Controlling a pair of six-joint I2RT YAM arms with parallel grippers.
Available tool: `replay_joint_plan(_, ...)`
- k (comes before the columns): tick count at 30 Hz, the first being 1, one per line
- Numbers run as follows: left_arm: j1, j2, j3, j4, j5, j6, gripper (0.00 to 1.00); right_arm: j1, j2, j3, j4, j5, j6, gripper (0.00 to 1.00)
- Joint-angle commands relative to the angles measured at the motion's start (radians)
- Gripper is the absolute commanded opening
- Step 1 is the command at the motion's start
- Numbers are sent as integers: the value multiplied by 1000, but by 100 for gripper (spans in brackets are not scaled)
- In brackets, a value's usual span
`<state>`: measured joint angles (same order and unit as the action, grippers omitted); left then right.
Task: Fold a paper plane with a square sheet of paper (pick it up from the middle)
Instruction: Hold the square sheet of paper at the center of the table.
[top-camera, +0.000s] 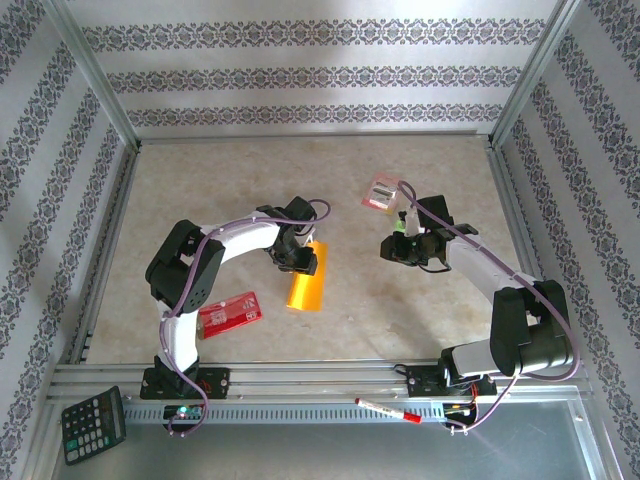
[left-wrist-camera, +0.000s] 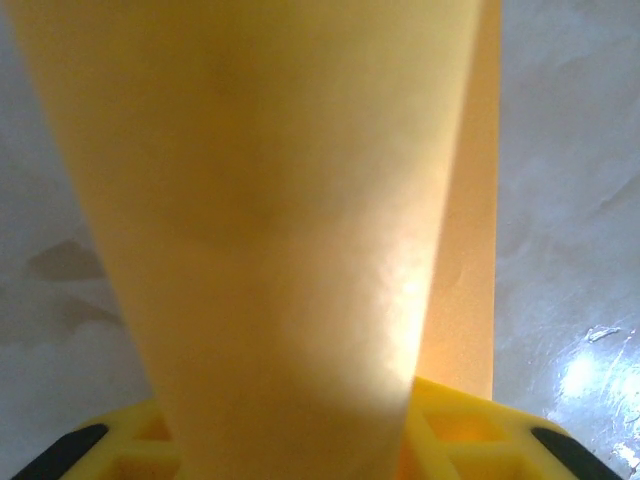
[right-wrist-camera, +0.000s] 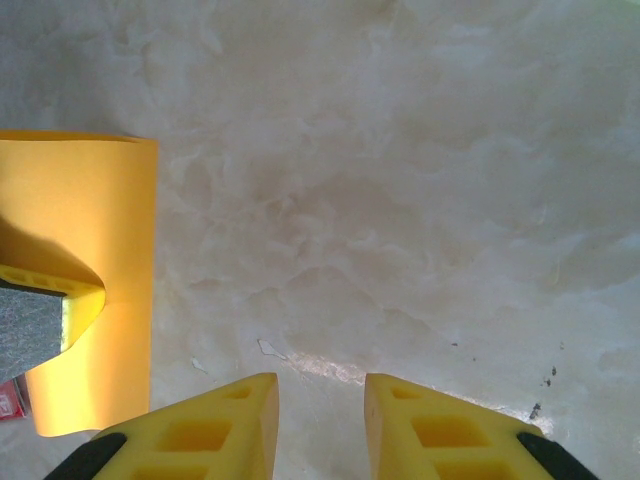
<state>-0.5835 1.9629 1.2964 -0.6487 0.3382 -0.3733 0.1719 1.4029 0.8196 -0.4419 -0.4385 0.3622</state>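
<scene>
left gripper (top-camera: 297, 258) pinches the square sheet of paper (top-camera: 305, 290); right gripper (right-wrist-camera: 320, 400) parted, empty.

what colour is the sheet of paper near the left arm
The sheet of paper is plain orange-yellow, clearest in the right wrist view.

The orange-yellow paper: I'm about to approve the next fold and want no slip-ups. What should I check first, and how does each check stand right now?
1. Left fingers gripping the square sheet of paper: ok, it runs out from between them.
2. Right fingers free: ok, they stand apart with nothing between them, over bare table.
3. Paper lying flat: not ok, one layer curls up at the left fingers.
4. Paper edges lined up: cannot tell.
5. Red packet apart from the paper: ok, it lies off to the side by the left arm.
</scene>
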Motion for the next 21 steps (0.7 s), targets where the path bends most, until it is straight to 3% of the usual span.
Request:
replay_joint_plan(1,5,59,-52,-187,-134,4,35,-6,-22,-15,-11,0,-15,29)
replay_joint_plan(21,5,55,-60,-163,-119,-18,37,-7,-21,-18,-10,-3,-16,29)
